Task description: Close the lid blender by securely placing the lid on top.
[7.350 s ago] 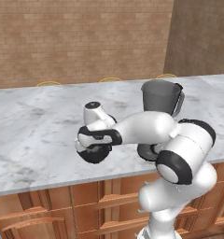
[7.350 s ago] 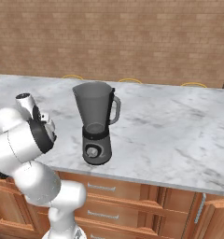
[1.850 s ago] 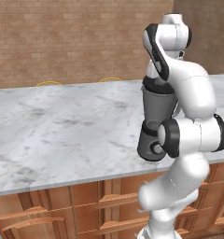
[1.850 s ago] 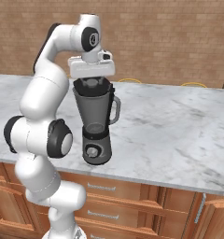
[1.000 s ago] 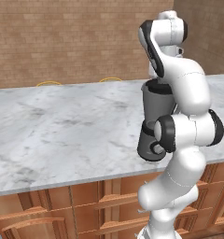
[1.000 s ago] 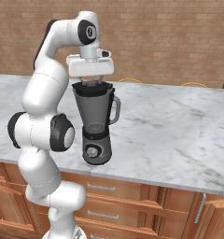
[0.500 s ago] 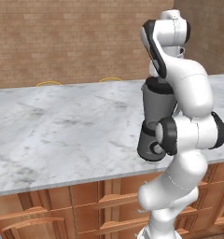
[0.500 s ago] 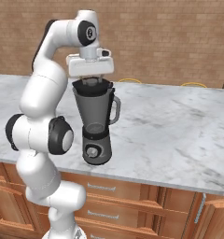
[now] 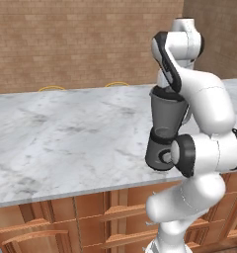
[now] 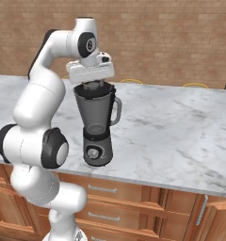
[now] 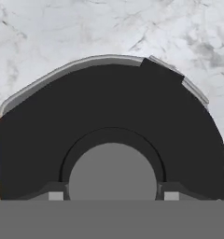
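Observation:
The blender (image 10: 98, 127) stands near the front edge of the marble counter (image 10: 181, 127), a dark grey base under a smoky jar with a side handle. It also appears, partly behind my arm, as the blender (image 9: 165, 123). My gripper (image 10: 93, 85) points straight down at the jar's mouth. In the hand view the black lid (image 11: 109, 116) lies inside the jar's rim (image 11: 48, 79), its pointed tab at the upper right. My gripper (image 11: 112, 196) is shut on the lid's grey centre knob (image 11: 112, 172), one fingertip (image 11: 55, 192) on each side.
A brick wall (image 10: 171, 42) runs behind the counter. Wooden drawers (image 10: 115, 197) sit below its front edge. Bare marble (image 9: 66, 133) stretches to the blender's left, and more lies to its right. Thin yellow arcs (image 9: 115, 84) peek over the far edge.
The upper arm has shifted slightly. The hand stays on top of the jar with the lid in its grip.

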Robot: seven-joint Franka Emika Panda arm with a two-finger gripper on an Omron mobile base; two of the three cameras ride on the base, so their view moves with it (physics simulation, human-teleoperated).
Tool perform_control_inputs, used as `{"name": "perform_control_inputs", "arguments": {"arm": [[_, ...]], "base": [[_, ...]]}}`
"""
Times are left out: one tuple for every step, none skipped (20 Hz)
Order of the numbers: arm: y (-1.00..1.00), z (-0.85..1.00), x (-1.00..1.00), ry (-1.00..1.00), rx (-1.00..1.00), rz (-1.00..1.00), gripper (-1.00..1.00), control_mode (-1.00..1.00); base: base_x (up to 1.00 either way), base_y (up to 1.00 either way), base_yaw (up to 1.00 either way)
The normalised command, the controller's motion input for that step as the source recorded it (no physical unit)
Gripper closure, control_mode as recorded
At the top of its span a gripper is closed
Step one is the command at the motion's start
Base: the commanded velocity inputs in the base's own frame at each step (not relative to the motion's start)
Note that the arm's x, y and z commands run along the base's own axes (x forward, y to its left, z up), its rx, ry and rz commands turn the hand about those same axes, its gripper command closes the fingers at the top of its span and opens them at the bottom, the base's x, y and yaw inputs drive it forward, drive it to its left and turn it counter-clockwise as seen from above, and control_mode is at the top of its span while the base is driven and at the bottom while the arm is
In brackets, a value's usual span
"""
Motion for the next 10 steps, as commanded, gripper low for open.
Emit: {"name": "perform_control_inputs", "arguments": {"arm": [[0.00,-0.34,0.00,0.03,0.00,0.01,1.00,-1.00],[0.00,-0.34,0.00,0.08,0.00,0.00,1.00,-1.00],[0.00,-0.34,0.00,0.13,0.00,0.00,1.00,-1.00],[0.00,-0.34,0.00,0.13,0.00,0.00,1.00,-1.00],[0.00,-0.34,0.00,0.17,0.00,0.00,1.00,-1.00],[0.00,-0.35,0.00,0.16,0.00,0.00,1.00,-1.00],[0.00,-0.38,0.00,0.13,0.00,0.00,1.00,-1.00],[0.00,-0.39,-0.01,0.10,0.00,0.00,-1.00,-1.00],[0.00,-0.27,-0.24,0.00,0.00,0.00,-1.00,-1.00],[0.00,-0.19,-0.24,0.00,0.00,0.00,-1.00,-1.00]], "base": [[0.00,0.00,0.00],[0.00,0.00,0.00],[0.00,0.00,0.00],[0.00,0.00,0.00],[0.00,0.00,0.00],[0.00,0.00,0.00],[0.00,0.00,0.00],[0.00,0.00,0.00],[0.00,0.00,0.00],[0.00,0.00,0.00]]}}
